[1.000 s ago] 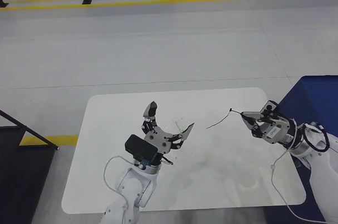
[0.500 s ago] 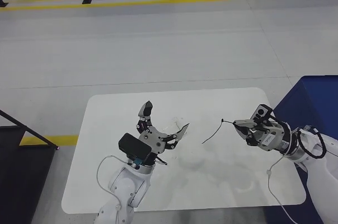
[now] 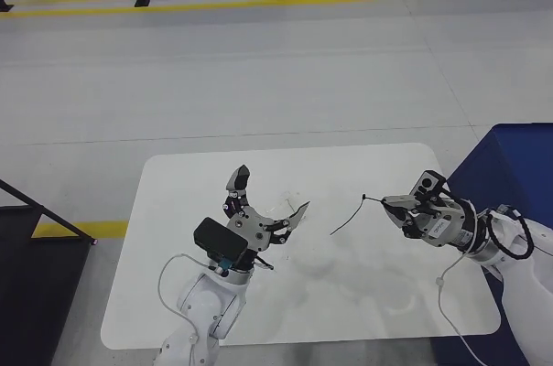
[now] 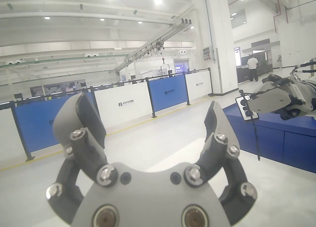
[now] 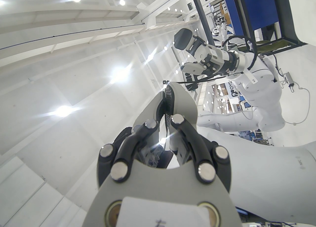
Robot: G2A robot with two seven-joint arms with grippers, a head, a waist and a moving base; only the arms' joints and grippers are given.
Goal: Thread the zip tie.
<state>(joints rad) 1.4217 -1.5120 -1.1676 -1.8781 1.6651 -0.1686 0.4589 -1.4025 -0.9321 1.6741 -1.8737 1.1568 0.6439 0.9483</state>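
Right gripper (image 3: 389, 202), fingers clamped on the zip tie (image 3: 350, 218), now sits nearer the left gripper (image 3: 273, 189), whose fingers stand apart.

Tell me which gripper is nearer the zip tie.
Right. The right gripper holds the zip tie near one end; the left gripper, jaws open, sits apart beyond its free end.

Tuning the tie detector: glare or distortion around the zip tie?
Right wrist view: ceiling lights flare in streaks behind the zip tie at the right gripper, jaws shut; the black frame bows. Left wrist view: no glare, dark against the blue cabinet. Top view: even light, thin dark line over the white table.
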